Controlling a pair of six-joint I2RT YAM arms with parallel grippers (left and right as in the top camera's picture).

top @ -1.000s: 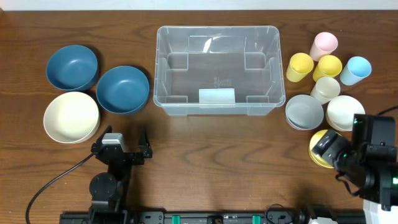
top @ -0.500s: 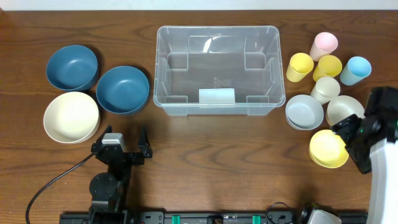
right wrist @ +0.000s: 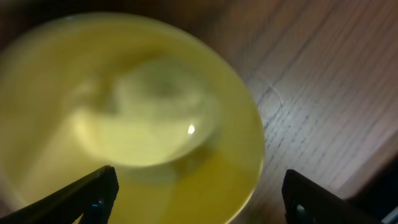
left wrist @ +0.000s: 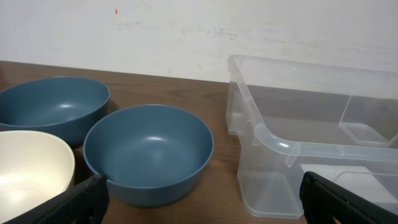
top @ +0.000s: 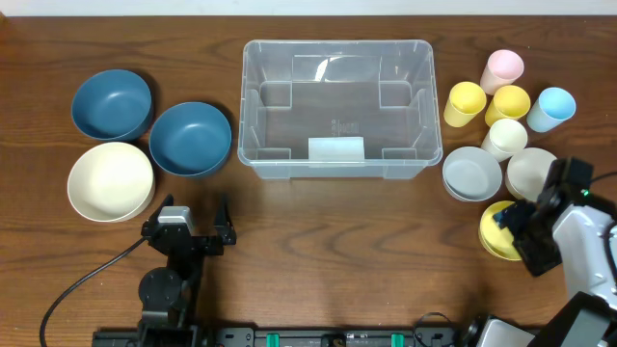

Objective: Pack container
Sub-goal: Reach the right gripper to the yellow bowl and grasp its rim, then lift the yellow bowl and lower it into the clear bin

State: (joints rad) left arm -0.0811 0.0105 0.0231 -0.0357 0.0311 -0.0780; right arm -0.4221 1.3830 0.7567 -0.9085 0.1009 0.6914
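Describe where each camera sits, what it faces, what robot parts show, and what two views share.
Overhead: above the table, looking straight down at the container; left gripper and right gripper show.
Left wrist: low, facing a blue bowl and the container; its fingers at the bottom corners.
Right wrist: close above the yellow bowl; its fingers show.
Shared: overhead and left wrist both show the container and that blue bowl.

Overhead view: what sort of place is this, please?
Probably a robotics lab bench, not a kitchen: a left arm and right arm stand at a wooden table, with bowls and cups laid out beside an empty clear container.
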